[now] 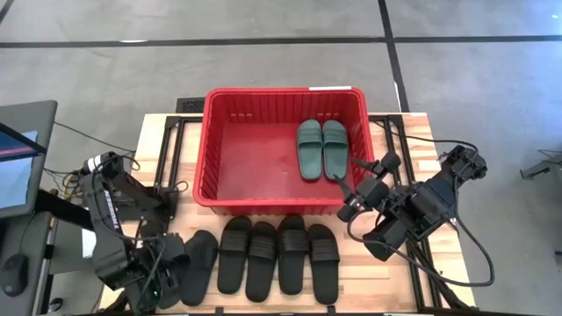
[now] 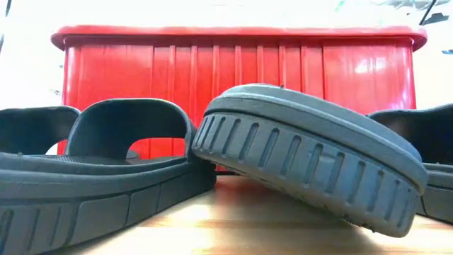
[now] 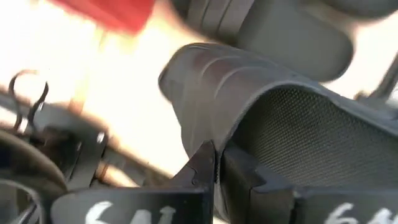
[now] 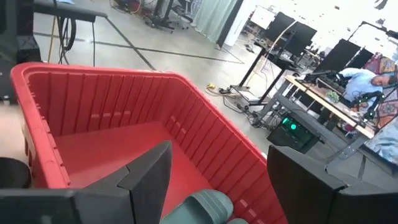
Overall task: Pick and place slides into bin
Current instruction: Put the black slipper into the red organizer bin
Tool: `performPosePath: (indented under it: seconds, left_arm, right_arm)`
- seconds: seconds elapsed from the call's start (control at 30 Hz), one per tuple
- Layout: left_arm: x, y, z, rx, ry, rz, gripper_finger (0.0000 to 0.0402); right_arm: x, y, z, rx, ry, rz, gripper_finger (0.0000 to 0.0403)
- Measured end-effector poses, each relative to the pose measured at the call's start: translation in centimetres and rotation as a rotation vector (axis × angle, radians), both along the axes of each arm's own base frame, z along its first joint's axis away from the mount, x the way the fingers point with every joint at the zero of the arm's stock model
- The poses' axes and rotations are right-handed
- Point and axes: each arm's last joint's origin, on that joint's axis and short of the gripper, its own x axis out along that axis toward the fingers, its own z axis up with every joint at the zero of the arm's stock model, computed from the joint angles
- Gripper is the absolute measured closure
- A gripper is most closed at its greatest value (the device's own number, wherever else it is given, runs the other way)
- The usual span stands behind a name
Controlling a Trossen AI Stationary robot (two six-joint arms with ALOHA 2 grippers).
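Right up front, the left gripper point(image 1: 169, 283) has its fingers clamped on a black slide point(image 1: 198, 266) in front of the bin point(image 1: 283, 96), so next it needs lifting over the rim, while the right gripper point(image 1: 362, 187) hangs open-fingered above the teal pair point(image 1: 321, 147) already inside.

This is looking like a robotics lab or open workshop hall. A pale wooden butcher-block tabletop point(image 1: 369, 281) on a black metal frame is standing on a grey concrete floor point(image 1: 105, 79) crossed by dark painted lines, the floor filling the upper part of the high view. At the left edge of that view, a flat monitor point(image 1: 16, 167) is glowing. In the upper right of the right wrist view, dark desk screens point(image 4: 292, 34) are lining long workbenches point(image 4: 323, 99), a person in a light blue top point(image 4: 364, 81) is sitting there, and loose cables point(image 4: 233, 93) are trailing over the floor.
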Motion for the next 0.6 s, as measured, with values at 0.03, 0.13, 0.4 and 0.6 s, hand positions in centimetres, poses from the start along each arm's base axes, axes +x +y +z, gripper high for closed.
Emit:
performPosePath:
  seconds: [0.03, 0.13, 0.4, 0.6]
  left_arm:
    - [0.4, 0.1, 0.5, -0.003, -0.029, 0.003, 0.0401]
    - [1.6, 0.5, 2.1, -0.012, -0.118, 0.006, 0.0401]
    - [4.5, 2.4, 7.3, 0.020, -0.388, -0.005, 0.0401]
    - [6.3, 4.9, 11.2, 0.184, -0.605, -0.015, 0.0401]
  right_arm:
    - [0.0, 0.0, 0.0, -0.007, 0.008, 0.003, 0.0152]
    - [0.0, 0.0, 0.0, -0.013, 0.034, 0.013, 0.0152]
    - [-0.3, -0.2, 0.1, -0.011, 0.090, 0.037, 0.0153]
    - [-0.7, -0.6, 0.5, -0.020, 0.096, 0.041, 0.0153]
